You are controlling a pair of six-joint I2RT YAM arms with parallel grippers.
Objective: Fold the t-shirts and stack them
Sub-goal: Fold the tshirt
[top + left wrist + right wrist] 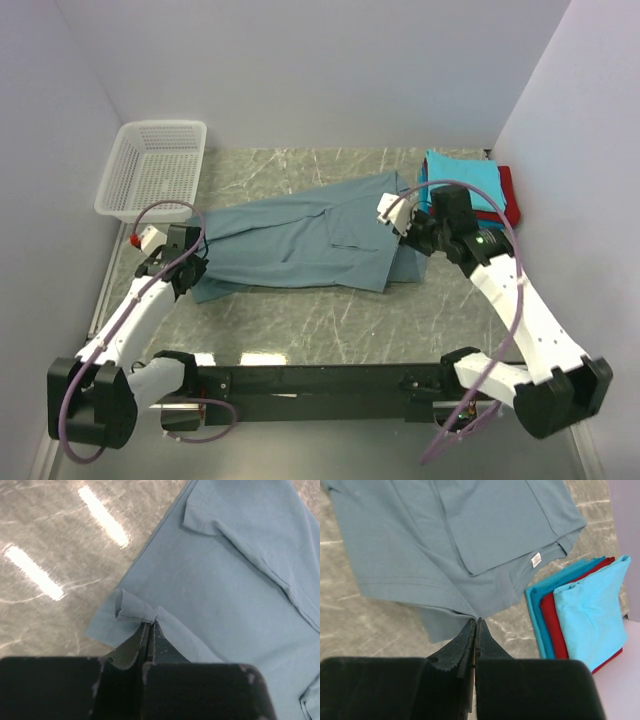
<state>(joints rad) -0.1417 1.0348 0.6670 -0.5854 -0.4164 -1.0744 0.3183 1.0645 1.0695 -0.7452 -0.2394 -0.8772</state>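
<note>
A large dusty grey-blue t-shirt (300, 240) lies partly folded across the middle of the marble table. My left gripper (195, 270) is at its left end. In the left wrist view that gripper (151, 622) is shut on a bunched corner of the shirt (235, 580). My right gripper (408, 236) is at the right end. In the right wrist view it (476, 620) is shut on the shirt's hem (470, 530), near the white neck label (536, 559). Folded turquoise (592, 610), red (552, 625) and teal (536, 615) t-shirts lie stacked at the back right (470, 185).
A white plastic mesh basket (155, 165) stands at the back left corner. Lilac walls close in the table at the back and on both sides. Bare marble (330, 320) shows in front of the shirt, up to the black rail that carries the arm bases.
</note>
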